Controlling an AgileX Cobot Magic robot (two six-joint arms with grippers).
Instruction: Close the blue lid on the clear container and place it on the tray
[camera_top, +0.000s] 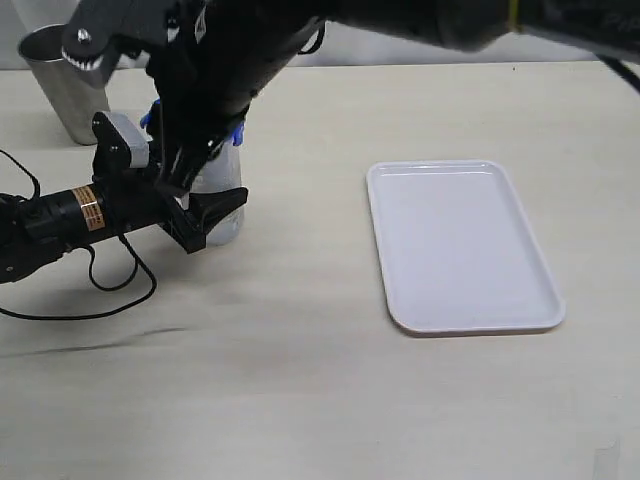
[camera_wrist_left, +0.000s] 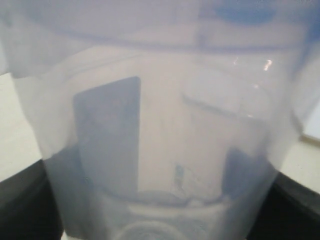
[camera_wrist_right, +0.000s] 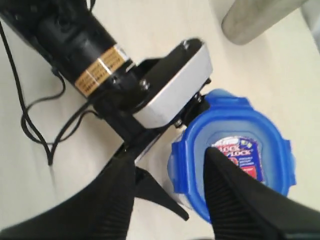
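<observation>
Clear container (camera_wrist_left: 160, 125) likely light, slick; hold mid-wall. Left fingers (camera_top: 215, 207) clamp it; right fingers (camera_wrist_right: 107, 200) spread, empty, over blue lid (camera_wrist_right: 235, 115).

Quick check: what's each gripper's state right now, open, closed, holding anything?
Left gripper: closed on the clear container.
Right gripper: open, holding nothing, poised over the blue lid.

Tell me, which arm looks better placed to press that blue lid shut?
Probably the right: the right gripper hangs open directly over the blue lid, while the left gripper clamps the clear container by its sides.
</observation>
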